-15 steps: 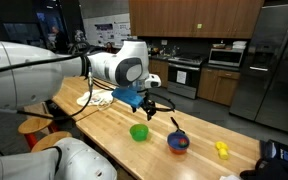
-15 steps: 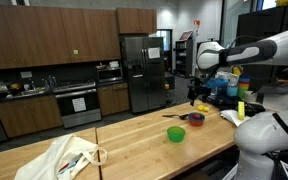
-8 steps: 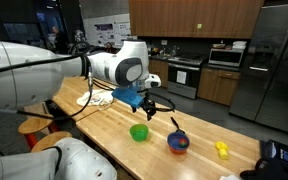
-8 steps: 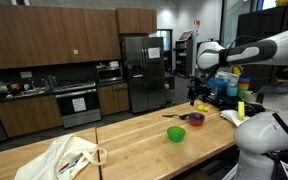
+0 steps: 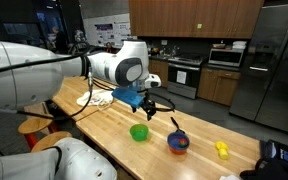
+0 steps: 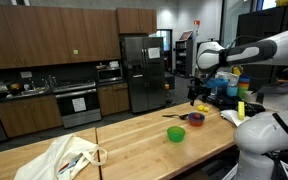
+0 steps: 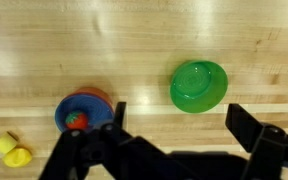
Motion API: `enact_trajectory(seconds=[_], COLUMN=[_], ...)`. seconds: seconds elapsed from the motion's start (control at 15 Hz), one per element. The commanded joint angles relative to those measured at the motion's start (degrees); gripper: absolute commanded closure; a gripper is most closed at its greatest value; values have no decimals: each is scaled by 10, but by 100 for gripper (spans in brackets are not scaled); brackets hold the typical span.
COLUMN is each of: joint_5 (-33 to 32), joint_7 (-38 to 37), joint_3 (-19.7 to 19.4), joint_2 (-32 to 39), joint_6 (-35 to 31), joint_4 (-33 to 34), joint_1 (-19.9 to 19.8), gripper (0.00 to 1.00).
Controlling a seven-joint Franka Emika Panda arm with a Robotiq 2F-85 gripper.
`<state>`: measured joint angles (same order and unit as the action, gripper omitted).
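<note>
1. The gripper (image 7: 174, 125) hangs empty, jaws spread wide, over the round green plastic bowl (image 7: 199, 85), upper right in the wrist view.
2. An off-centre descent could clip the rim, skidding it toward the blue bowl (image 7: 84, 110).

Nothing seems to have shifted (end effector (image 5: 149, 107) included) since before.

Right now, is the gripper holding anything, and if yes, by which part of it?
Nothing is held. The gripper hangs above the wooden table with its jaws wide open and empty; the green bowl and the blue bowl lie below, untouched.
</note>
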<state>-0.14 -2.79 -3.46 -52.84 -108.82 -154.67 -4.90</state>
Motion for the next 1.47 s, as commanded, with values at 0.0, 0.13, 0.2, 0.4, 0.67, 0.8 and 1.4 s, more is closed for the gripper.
enact_trajectory(seconds=[0.0,0.13,0.2,0.4,0.67,0.8,1.4], joint_5=[1,1,1,1,3,3,8], joint_7=[1,1,1,1,0,0,-29], joint_3=[1,1,1,1,1,0,8], joint_2=[1,1,1,1,3,3,57], joint_6=[1,1,1,1,2,2,-43], joint_4=[1,1,1,1,4,4,59], joint_1=[-2,-2,-2,-2,-2,-2,-6], gripper=[0,0,0,0,0,0,0])
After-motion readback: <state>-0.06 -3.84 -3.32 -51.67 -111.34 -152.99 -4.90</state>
